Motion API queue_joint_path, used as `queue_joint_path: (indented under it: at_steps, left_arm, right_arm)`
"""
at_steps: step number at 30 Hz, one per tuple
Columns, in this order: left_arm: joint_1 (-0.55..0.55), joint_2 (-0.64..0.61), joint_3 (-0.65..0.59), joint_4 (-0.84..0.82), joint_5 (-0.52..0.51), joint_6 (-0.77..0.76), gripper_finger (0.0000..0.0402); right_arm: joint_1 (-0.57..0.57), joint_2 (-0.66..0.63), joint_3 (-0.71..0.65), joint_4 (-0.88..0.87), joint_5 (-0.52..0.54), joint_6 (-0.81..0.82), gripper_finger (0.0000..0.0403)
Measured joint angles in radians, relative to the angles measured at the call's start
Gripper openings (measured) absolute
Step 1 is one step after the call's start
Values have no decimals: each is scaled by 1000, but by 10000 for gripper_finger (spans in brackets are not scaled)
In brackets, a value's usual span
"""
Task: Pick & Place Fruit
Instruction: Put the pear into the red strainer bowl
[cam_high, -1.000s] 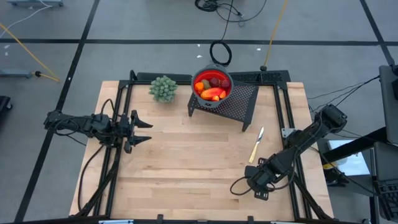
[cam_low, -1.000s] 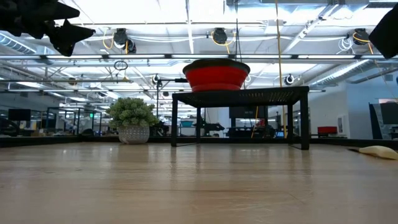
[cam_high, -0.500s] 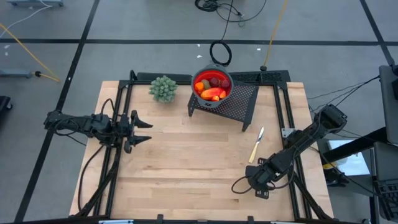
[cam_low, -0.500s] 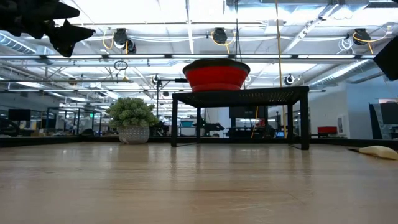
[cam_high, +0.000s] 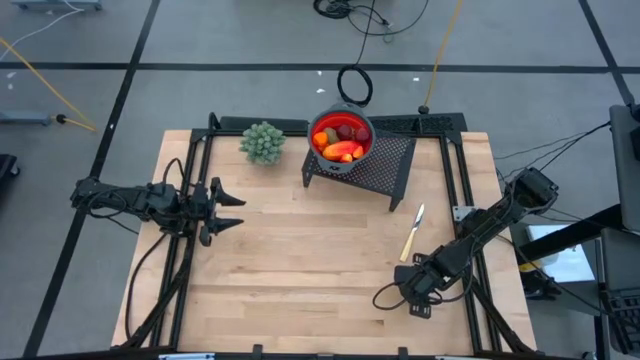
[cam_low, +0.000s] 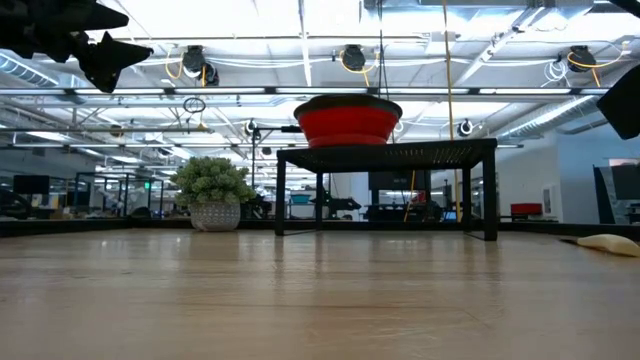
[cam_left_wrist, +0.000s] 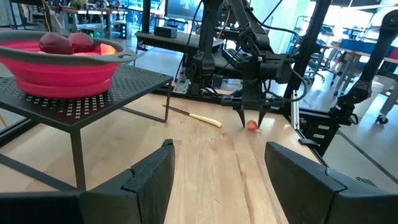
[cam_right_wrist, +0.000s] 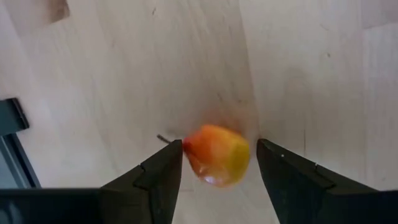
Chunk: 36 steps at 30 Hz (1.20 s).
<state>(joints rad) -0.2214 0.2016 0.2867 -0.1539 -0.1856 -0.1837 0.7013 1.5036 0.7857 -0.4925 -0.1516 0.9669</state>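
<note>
A small orange-red fruit with a short stem lies on the bare wood near the table's near right. My right gripper points steeply down over it, open, one finger on each side. The left wrist view shows the same fruit under that gripper. In the high view the gripper hides it. More fruit lies in a red bowl on a black mesh stand. My left gripper hangs open and level above the table's left side. My right gripper comes from above with its fingers on either side of the fruit, which lies on the table. One fingertip stands right at the fruit's stem side, and I cannot tell whether it touches. The other fingertip stands apart.
A knife with a yellow handle lies on the wood between the stand and my right gripper. A green bushy plant ball stands at the far edge, left of the bowl. The middle of the table is bare wood.
My right gripper has sunk a little toward the table. The left arm has kept still.
</note>
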Motion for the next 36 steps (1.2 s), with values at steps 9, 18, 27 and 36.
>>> queue_joint_path:
  at_steps: [9,18,27,36]
  left_arm:
    - [0,0,0,0,0,-4,250]
    - [0,0,0,0,-26,-5,250]
    - [0,0,0,0,-34,-9,250]
    - [0,0,0,0,-35,-29,250]
  right_arm:
    - [0,0,0,-4,1,-48,198]
    - [0,0,-1,-10,1,-63,151]
    - [0,0,-1,-1,-6,-63,128]
    - [-19,-121,-2,93,-48,-52,127]
